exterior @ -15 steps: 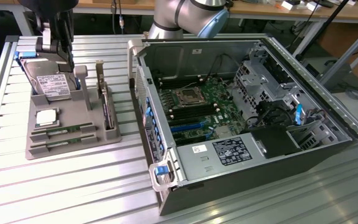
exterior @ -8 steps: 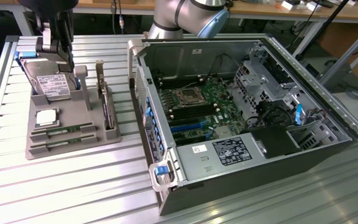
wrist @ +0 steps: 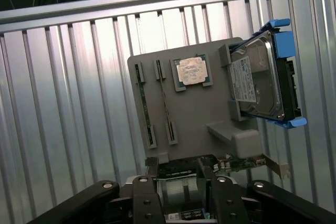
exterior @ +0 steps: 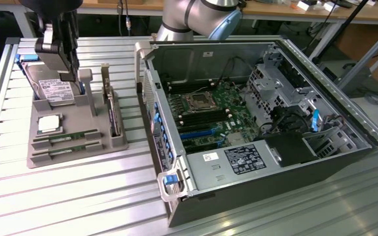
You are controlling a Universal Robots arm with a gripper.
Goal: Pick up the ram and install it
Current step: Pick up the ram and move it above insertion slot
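Two ram sticks (exterior: 66, 137) (wrist: 143, 103) lie in slots of a grey holder tray (exterior: 77, 125) (wrist: 205, 114) on the exterior view's left, each a thin green strip. My gripper (exterior: 64, 73) (wrist: 179, 169) hangs above the tray's far end, over a hard drive (exterior: 54, 88) (wrist: 260, 77). Its fingers (wrist: 152, 174) stand apart with nothing gripped between them, and it touches neither stick. In the exterior view's right half, the open computer case (exterior: 255, 162) shows its motherboard (exterior: 208, 113).
The tray also carries a square silver processor (exterior: 49, 124) (wrist: 192, 71) and an upright green card with a metal bracket (exterior: 113, 110) (wrist: 236, 163), just below the fingers in the wrist view. Everything rests on a ribbed aluminium table (exterior: 77, 196). The case walls rise beside the tray.
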